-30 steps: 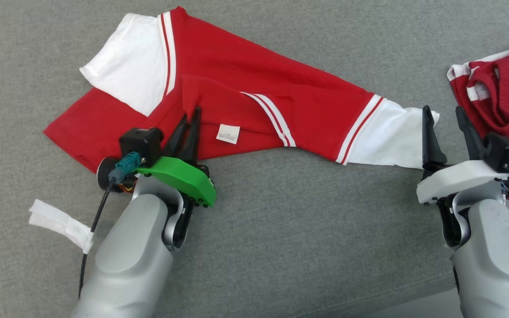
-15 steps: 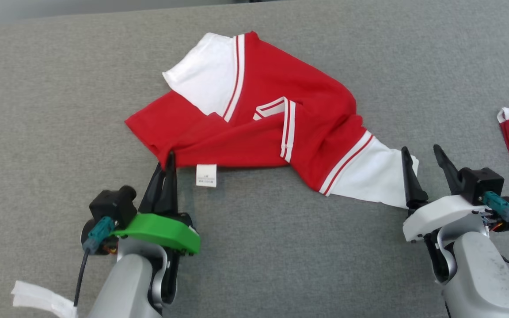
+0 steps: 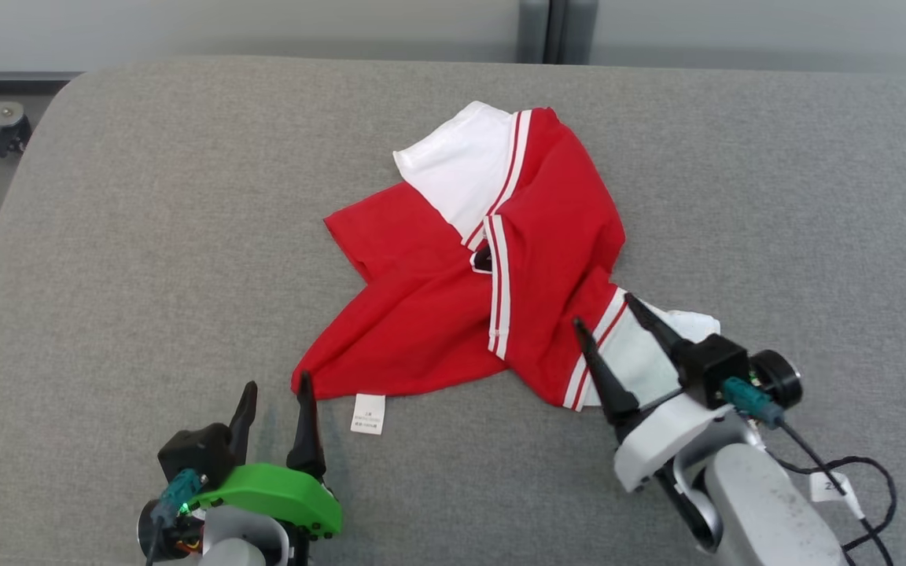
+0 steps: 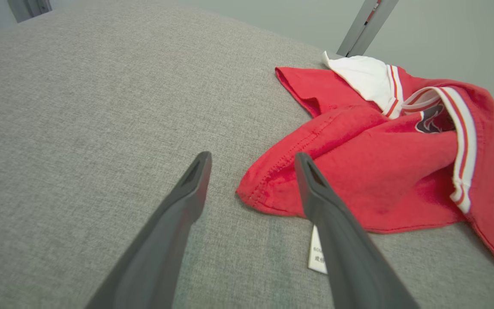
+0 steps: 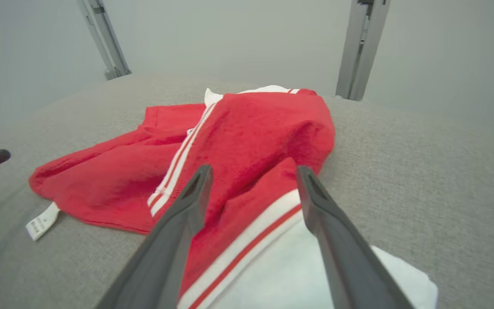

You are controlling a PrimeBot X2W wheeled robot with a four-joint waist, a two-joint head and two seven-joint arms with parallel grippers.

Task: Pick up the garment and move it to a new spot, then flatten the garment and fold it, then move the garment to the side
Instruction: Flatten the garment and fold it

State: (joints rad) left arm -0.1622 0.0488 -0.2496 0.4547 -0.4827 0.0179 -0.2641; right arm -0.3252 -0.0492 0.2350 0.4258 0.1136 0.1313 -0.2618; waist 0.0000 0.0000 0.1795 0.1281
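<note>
My left gripper (image 3: 278,381), low at the left of the head view, has its two dark fingers spread apart with nothing between them, one tip just beside the bottom corner of the crumpled red fabric shirt with white sleeves (image 3: 421,314). That shirt lies bunched in the middle of the frame on the grey woven fabric surface (image 3: 146,236), its small white care label (image 3: 368,413) hanging out along the lower hem. My right gripper (image 3: 602,309), at the lower right, is also spread wide and grips nothing, its fingers straddling the striped white sleeve end, though I cannot tell whether they touch the cloth.
</note>
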